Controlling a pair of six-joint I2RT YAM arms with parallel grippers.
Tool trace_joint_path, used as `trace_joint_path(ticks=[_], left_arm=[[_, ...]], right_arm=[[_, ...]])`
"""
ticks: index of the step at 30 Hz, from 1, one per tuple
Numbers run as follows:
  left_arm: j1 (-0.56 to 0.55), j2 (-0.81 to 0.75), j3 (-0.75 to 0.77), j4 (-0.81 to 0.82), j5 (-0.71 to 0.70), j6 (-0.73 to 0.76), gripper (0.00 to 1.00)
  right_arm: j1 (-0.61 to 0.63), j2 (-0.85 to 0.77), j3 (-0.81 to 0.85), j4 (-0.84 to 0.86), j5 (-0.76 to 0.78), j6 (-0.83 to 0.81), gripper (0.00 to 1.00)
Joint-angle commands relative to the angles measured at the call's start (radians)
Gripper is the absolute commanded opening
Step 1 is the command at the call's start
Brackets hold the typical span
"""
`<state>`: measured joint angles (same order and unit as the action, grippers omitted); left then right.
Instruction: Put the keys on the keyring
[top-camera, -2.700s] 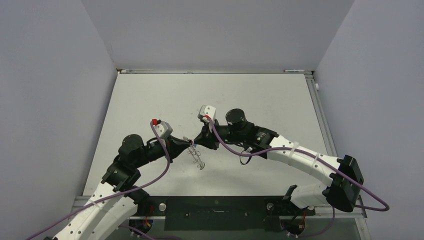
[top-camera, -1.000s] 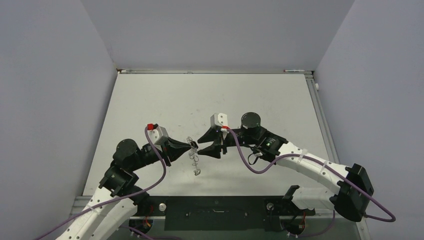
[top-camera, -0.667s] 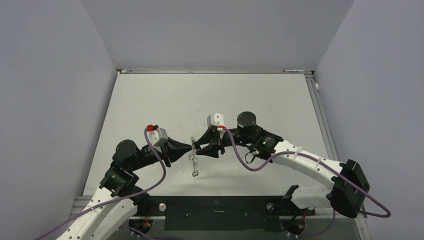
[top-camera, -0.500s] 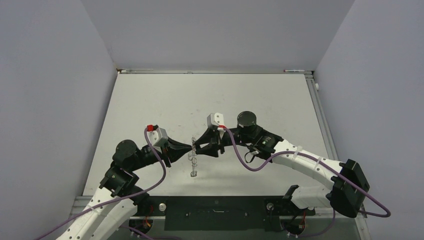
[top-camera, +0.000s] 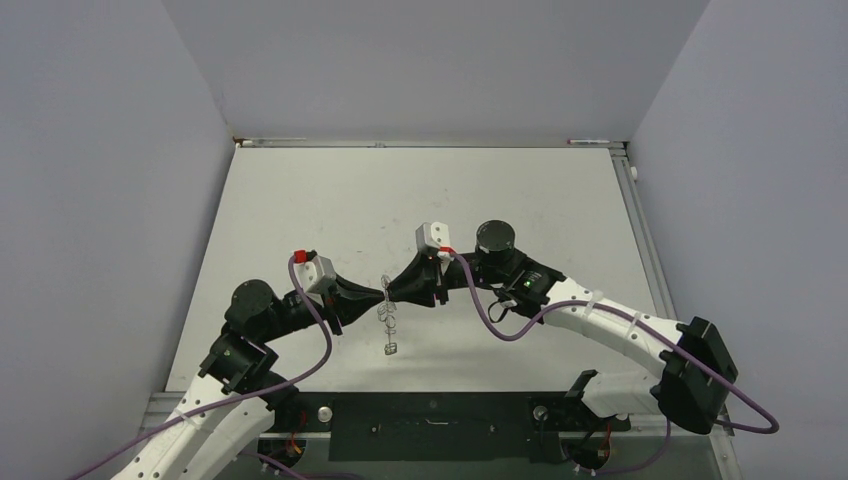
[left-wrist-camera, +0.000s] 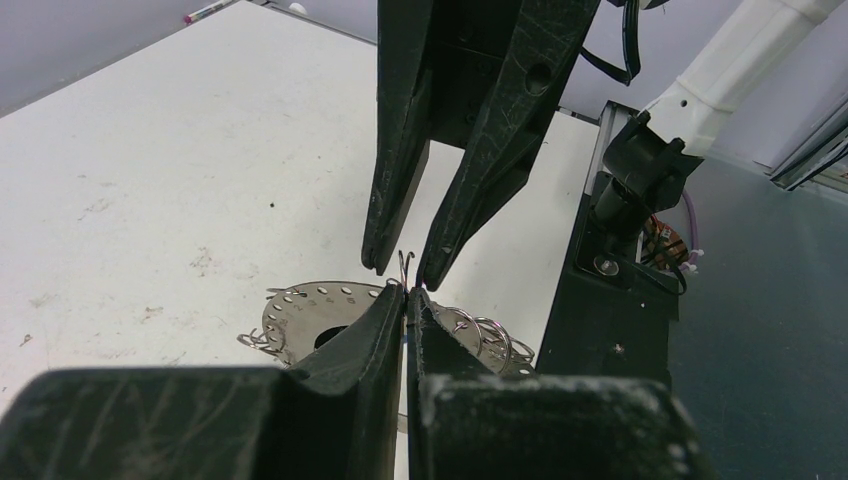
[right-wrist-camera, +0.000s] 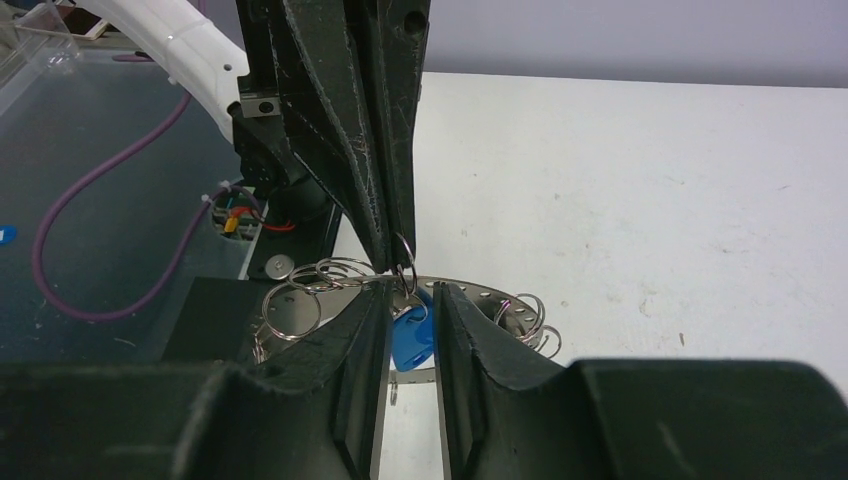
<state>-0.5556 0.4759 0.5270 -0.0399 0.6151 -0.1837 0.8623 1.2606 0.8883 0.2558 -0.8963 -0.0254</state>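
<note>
The keyring, a flat grey disc with wire loops round its edge, hangs above the table. My left gripper is shut on one of those loops; in the left wrist view its tips pinch the wire above the disc. My right gripper meets it tip to tip from the right. Its jaws stand a narrow gap apart around the loop. A blue-headed key hangs between the right fingers, in front of the keyring. In the left wrist view the right gripper straddles the same wire.
White table enclosed by grey walls on three sides. The black base rail runs along the near edge, with purple cables looping off both wrists. Loose wire rings crowd the disc's rim beside the fingers.
The right gripper has moved left up to the ring and its jaws have narrowed around the loop. The left gripper has held the ring almost still.
</note>
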Motion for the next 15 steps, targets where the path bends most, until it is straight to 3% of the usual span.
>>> trace_joint_path(ticks=[1, 6, 15], left_arm=[[-0.006, -0.009, 0.008, 0.091, 0.022, -0.015, 0.00], [-0.006, -0.016, 0.007, 0.097, 0.025, -0.019, 0.00], [-0.006, -0.017, 0.007, 0.095, 0.023, -0.019, 0.00]], right_arm=[[-0.008, 0.020, 0.042, 0.079, -0.062, -0.001, 0.23], [-0.006, 0.035, 0.051, 0.079, -0.082, 0.005, 0.23], [-0.005, 0.045, 0.055, 0.105, -0.098, 0.020, 0.09]])
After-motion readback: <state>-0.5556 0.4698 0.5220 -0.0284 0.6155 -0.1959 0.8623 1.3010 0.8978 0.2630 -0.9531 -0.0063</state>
